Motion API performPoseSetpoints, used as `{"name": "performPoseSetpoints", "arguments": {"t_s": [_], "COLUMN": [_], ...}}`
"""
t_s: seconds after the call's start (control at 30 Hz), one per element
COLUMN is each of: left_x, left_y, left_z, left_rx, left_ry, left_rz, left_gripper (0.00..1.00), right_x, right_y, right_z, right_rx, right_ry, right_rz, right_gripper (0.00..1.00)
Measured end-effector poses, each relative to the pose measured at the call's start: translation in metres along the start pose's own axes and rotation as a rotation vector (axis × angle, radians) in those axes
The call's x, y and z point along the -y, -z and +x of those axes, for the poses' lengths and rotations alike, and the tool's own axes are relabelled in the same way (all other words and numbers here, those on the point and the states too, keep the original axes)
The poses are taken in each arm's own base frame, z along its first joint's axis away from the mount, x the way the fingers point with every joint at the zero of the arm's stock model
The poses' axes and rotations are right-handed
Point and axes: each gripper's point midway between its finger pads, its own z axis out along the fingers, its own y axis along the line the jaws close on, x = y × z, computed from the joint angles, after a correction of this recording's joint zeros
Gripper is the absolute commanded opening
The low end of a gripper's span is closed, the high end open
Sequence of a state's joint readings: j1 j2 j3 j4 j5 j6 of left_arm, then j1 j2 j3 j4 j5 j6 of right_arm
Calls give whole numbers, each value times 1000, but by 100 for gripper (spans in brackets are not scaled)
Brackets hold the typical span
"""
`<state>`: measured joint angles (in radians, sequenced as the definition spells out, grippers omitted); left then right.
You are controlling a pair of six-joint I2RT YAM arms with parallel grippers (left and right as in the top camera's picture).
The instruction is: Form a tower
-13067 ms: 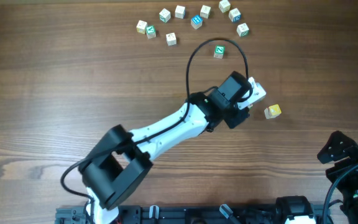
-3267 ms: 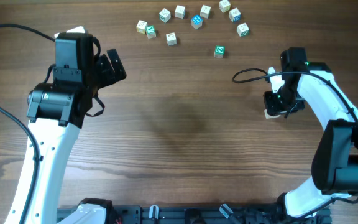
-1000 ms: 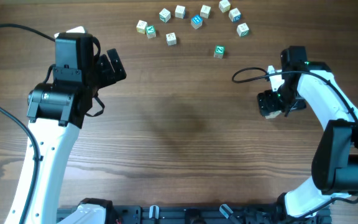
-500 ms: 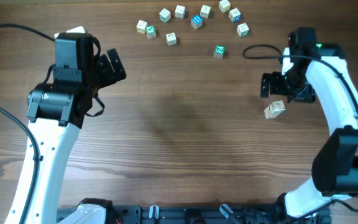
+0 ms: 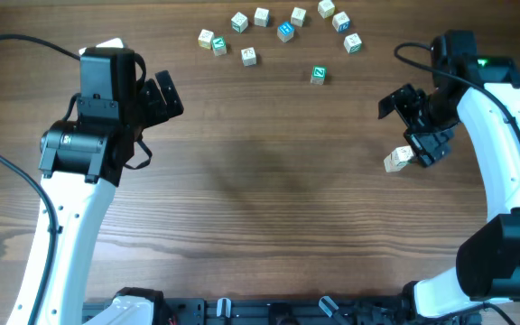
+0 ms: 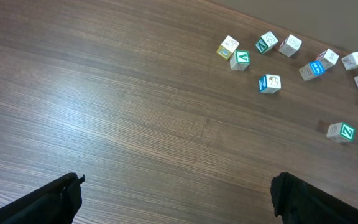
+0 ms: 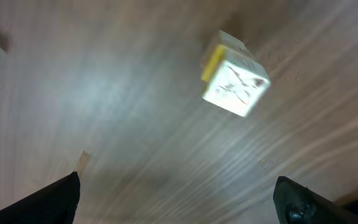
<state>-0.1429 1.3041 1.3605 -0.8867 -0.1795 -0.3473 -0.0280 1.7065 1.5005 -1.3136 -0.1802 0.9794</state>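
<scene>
The right gripper (image 5: 410,125) hangs over the wooden table (image 5: 269,208). Its two fingers are spread wide and it holds nothing. The tower (image 5: 397,160) stands on the table near the right side, just beside one of those fingers. From above I cannot count its blocks. The right wrist view is blurry and shows a white top and a yellow side. The left gripper (image 6: 176,185) is spread wide too, with nothing in it. Loose blocks (image 5: 284,31) lie at the far edge, well apart from the tower.
</scene>
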Motion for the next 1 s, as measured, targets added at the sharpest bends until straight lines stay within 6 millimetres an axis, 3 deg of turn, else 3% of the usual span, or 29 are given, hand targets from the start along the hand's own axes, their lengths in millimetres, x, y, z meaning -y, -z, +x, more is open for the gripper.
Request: {"name": "performPoseSetpoints", "arguments": {"t_s": [0.17,0.27,0.4,0.6,0.83,1.0], "left_x": [0,0,0,0,0,0], "left_y": [0,0,0,0,0,0], "left_z": [0,0,0,0,0,0], "left_rx": [0,0,0,0,0,0], "left_ry": [0,0,0,0,0,0], "left_rz": [0,0,0,0,0,0], "left_gripper": [100,100,100,100,100,100], "right_x": [11,17,21,27,36,38], "right_y": [-8,-23,-25,-46,-44,-53], "right_z": [0,-6,-12,-20,-39,-41], "right_rx": [5,33,61,38,74,57], "right_ry": [-153,-202,-220,-246,-289,-274], "right_rz": [43,63,86,150,152,173], "right_gripper": [100,100,100,100,100,100]}}
